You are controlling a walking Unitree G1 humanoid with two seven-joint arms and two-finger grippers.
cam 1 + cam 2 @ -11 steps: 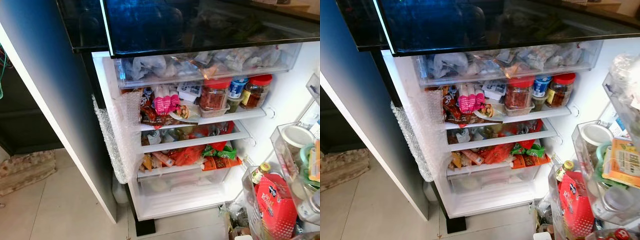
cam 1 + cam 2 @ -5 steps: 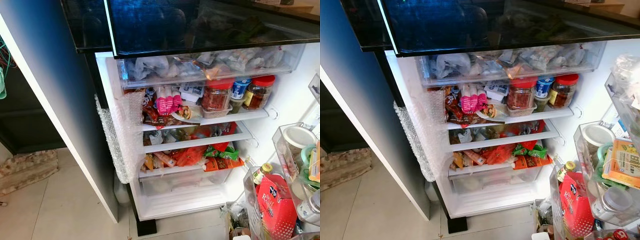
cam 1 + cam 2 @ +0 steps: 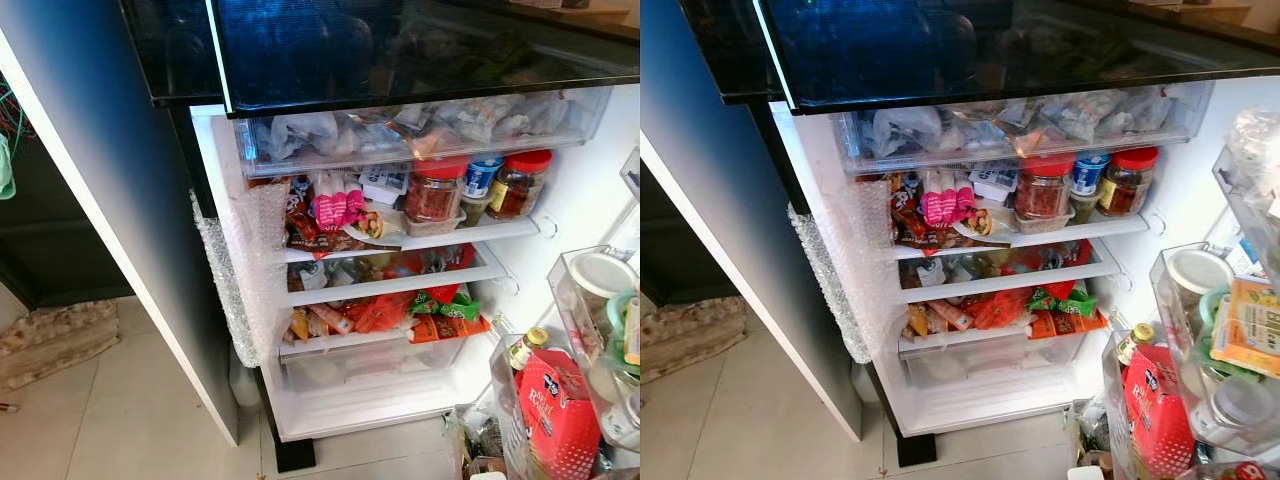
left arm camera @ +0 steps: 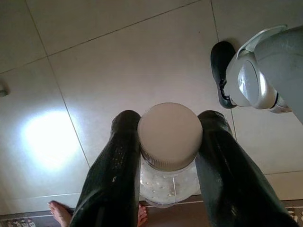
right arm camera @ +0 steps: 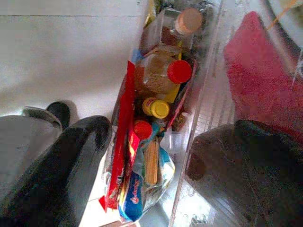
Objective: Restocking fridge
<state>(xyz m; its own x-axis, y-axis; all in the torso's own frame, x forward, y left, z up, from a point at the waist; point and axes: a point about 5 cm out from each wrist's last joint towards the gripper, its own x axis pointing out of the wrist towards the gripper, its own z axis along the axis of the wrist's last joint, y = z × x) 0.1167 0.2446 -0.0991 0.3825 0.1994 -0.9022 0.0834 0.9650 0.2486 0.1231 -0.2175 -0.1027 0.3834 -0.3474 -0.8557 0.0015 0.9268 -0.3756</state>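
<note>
Between the earlier head frames and the present ones the whole scene has slid slightly, consistent with camera movement; the stocked items keep their places on the shelves.

Left gripper (image 4: 166, 156): its two long black fingers are closed on a clear glass jar with a round beige screw lid (image 4: 169, 135), one finger against each side just under the lid. The jar hangs above the pale tiled floor (image 4: 118, 61), with the robot's black foot (image 4: 221, 71) close by. Pale, bead-like contents show through the glass, though their nature cannot be determined. The jar's base is visible within the frame.

Right gripper (image 5: 147, 161): fingers set wide apart, holding nothing, straddling the clear wall of a door bin (image 5: 187, 189) that holds a red-capped jar (image 5: 179, 72), a yellow-capped bottle (image 5: 158, 109) and snack packets (image 5: 135, 189). Labels are unreadable.

Open black-fronted fridge (image 3: 400, 50): the clear top drawer (image 3: 420, 130) holds bagged goods, obscured by frosted plastic. Below it stand two red-lidded jars (image 3: 432, 190) flanking a blue-lidded tub (image 3: 478, 175). Orange and green packets (image 3: 445, 315) crowd the lower shelf. Bubble wrap (image 3: 245, 270) covers the compartment's left edge. A red carton (image 3: 560, 405) in the door rack is partly cut off.
</note>
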